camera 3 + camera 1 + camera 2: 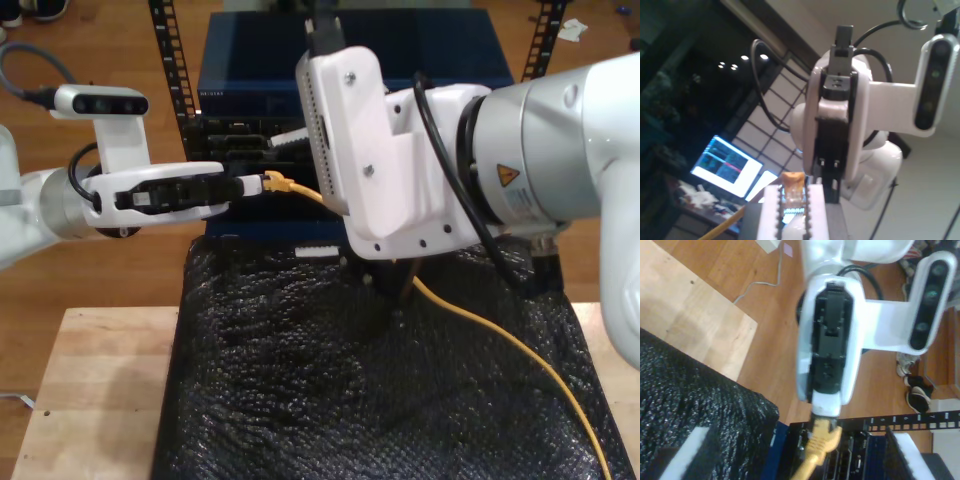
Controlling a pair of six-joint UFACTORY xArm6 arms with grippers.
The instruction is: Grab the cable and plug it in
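The yellow-orange cable point(500, 335) runs over the black mat, behind my second arm, to its plug point(277, 183). My first gripper point(255, 185), on the arm at the exterior view's left, is shut on that plug point(791, 182) and holds it level in front of the rack. In the second wrist view the plug point(822, 436) sticks out of my first gripper point(825, 415). My second gripper point(800, 460) is open, its white toothed pads point(910, 455) wide apart, and the cable passes between them. It belongs to the big arm at the exterior view's right, toothed fingers point(322, 120) pointing left and partly down.
A blue network unit point(400, 70) with rows of ports point(240, 150) sits in a black rack point(900, 420) behind the table. A black foam mat point(300, 380) covers a wooden table point(90, 390). Wood floor lies beyond, with shoes point(917, 390) on it.
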